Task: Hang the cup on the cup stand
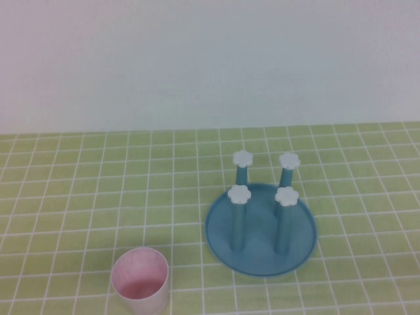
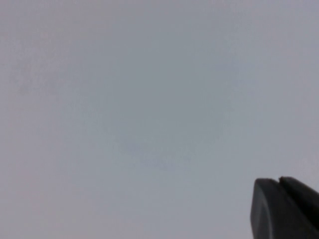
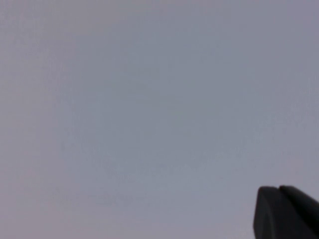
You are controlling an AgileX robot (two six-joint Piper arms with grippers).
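A green tiled table (image 1: 79, 190) meets a plain pale wall (image 1: 197, 59). The cup (image 1: 140, 282) stands upright (mouth up) near the cup stand (image 1: 261, 226), apart from it. The left gripper (image 2: 279, 186) and right gripper (image 3: 280, 191) face blank wall, fingers together.

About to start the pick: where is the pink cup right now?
High view: the pink cup stands upright at the table's near edge, left of the blue cup stand, apart from it.
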